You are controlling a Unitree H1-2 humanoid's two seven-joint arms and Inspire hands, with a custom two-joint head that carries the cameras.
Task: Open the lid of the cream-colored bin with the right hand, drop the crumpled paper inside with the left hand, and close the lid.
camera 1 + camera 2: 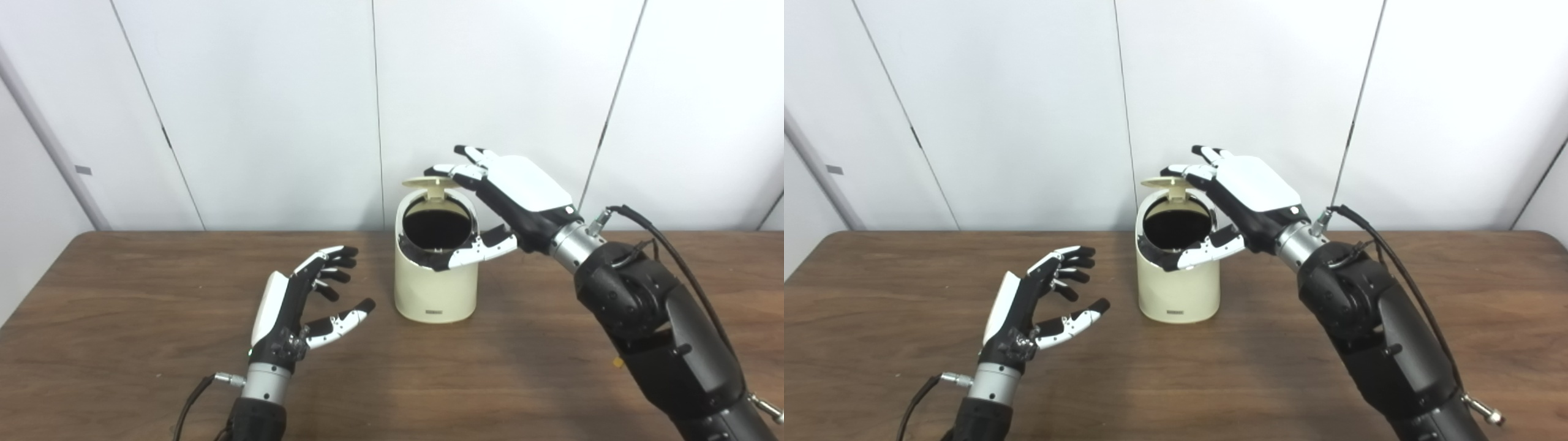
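The cream-colored bin stands upright at the middle of the table, its dark inside showing. Its round lid is tipped up at the back edge. My right hand reaches over the bin from the right with its fingers spread: the fingertips touch the raised lid, and the thumb lies across the front of the rim. My left hand hovers open and empty to the left of the bin, palm toward it. No crumpled paper shows in either view.
The brown wooden table runs to a white panelled wall close behind the bin. A black cable loops over my right forearm. A tiny yellowish speck lies on the table by my right arm.
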